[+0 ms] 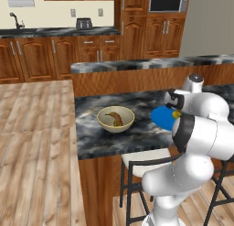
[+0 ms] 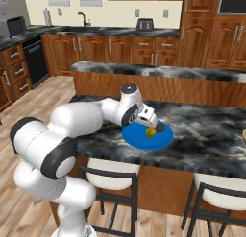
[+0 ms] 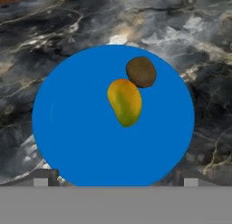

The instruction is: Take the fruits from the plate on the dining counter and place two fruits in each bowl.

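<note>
The bright blue plate (image 3: pixel 72 128) lies on the dark marbled dining counter (image 3: pixel 54 32). On it an orange-green fruit (image 3: pixel 124 102) rests against a dark brown ball (image 3: pixel 141 71). My gripper (image 3: pixel 116 181) hangs open straight above the plate, with nothing between its fingers. In the right base view the gripper (image 2: pixel 151 124) is just over the plate (image 2: pixel 134 135) and its two fruits. A cream bowl (image 1: pixel 104 123) stands left of the plate (image 1: pixel 160 117) with a brown banana (image 1: pixel 114 118) inside. A sliver of a cream bowl (image 2: pixel 244 135) shows at the right edge.
A raised stone ledge (image 1: pixel 137 64) with a wooden face runs behind the counter. Stools with white seats (image 2: pixel 113 166) stand under the counter's near edge. My own arm (image 1: pixel 201 129) covers part of the plate in the left base view.
</note>
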